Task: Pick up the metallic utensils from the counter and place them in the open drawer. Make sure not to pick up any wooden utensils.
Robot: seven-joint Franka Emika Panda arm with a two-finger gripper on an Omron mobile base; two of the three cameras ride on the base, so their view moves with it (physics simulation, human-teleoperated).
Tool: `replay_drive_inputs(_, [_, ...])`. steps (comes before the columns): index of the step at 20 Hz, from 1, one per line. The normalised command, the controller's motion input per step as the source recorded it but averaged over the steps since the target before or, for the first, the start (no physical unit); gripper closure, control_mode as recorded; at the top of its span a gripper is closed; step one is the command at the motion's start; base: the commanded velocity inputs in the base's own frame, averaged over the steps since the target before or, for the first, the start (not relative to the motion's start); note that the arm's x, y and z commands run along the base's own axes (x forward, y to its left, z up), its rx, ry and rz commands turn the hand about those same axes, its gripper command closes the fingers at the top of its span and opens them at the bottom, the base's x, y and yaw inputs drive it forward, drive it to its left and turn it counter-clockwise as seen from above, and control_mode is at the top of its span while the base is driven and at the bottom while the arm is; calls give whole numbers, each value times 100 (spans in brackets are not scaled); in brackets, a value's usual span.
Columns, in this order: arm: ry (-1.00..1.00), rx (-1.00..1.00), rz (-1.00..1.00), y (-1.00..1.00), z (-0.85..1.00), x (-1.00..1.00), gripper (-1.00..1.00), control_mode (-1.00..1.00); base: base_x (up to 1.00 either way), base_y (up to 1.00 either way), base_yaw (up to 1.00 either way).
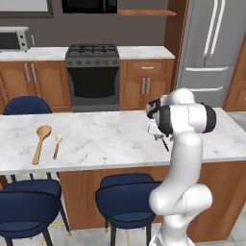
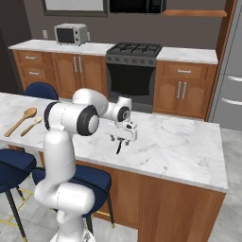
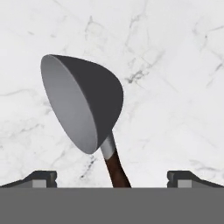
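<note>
A metal utensil with a grey bowl and a dark brown handle lies on the white marble counter, directly under my gripper. Its handle runs down between my two fingertips, which stand wide apart and do not touch it, so the gripper is open. From the base cameras the utensil is a thin dark sliver below the gripper, near the counter's front edge. Two tan wooden utensils, a large spoon and a small one, lie at the counter's far left. The drawer is out of view.
Blue stools stand along the counter's near side, and another blue chair is behind it. A stove, wooden cabinets, a microwave and a steel fridge line the back wall.
</note>
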Motion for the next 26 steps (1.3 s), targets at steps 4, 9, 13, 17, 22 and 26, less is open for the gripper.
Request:
replay_drive_inputs(4, [0, 0, 9, 6, -35, -7, -100, -100, 0, 0, 0])
replay_drive_inputs(9, [0, -1, 9, -1, -36, -2, -100, -100, 0, 0, 0])
replay_drive_inputs(13, [0, 0, 5, -6, -25, 0, -100, -100, 0, 0, 0])
replay_drive_inputs(17, [1, 0, 1, 0, -23, 0, 100, -100, 0, 0, 0])
replay_drive_inputs(22, [1, 0, 0, 0, -27, 0, 100, -100, 0, 0, 0])
replay_drive_inputs(26, [0, 0, 0, 0, -15, 0, 100, -100, 0, 0, 0])
